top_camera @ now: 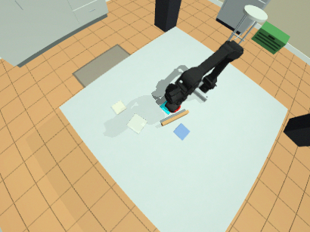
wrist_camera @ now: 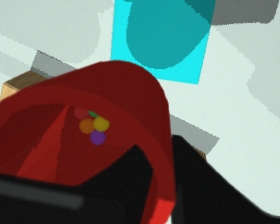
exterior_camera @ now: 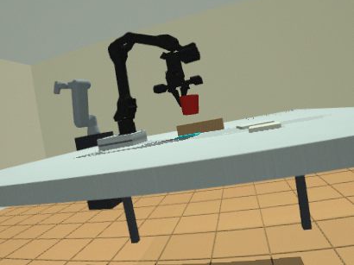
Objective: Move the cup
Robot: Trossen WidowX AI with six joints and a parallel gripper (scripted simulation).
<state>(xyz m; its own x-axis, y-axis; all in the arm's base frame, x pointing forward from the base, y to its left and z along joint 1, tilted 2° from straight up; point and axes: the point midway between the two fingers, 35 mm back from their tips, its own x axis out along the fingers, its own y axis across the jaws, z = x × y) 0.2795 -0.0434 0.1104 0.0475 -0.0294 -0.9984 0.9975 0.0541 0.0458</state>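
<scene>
Gripper [exterior_camera: 183, 95] clamps cup [exterior_camera: 189, 104] rim.

A kitchen is suggested by the tiled floor [top_camera: 45, 165], grey cabinets [top_camera: 49, 10], stool [top_camera: 255, 13] and white table [top_camera: 189, 180].
</scene>
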